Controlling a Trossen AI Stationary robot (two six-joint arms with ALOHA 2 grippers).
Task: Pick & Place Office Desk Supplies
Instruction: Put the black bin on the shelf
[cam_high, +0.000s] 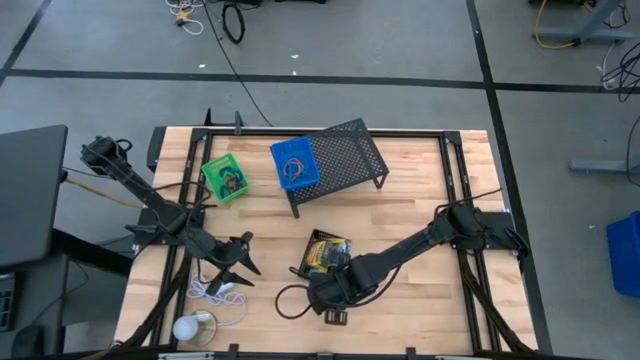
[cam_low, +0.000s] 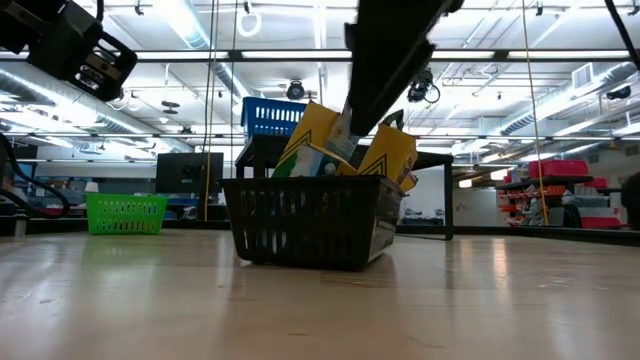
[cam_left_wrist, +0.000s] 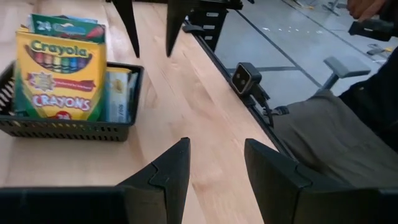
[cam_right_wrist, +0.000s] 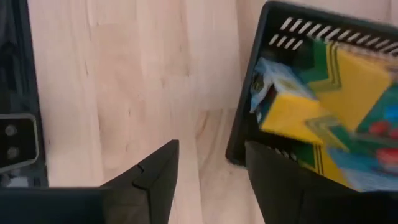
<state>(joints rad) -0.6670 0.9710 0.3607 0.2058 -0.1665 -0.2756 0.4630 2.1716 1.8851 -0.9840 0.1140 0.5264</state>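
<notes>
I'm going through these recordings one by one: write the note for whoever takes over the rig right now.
Left gripper: open, empty, at the table's front left near the white cable.
Right gripper: open, empty, beside the black tray.
Done: crayon boxes stand in the black tray; loops lie in the green tray and the blue tray, which sits on the black mesh shelf.
Left: no loose supplies visible on the table; check before ending.
</notes>
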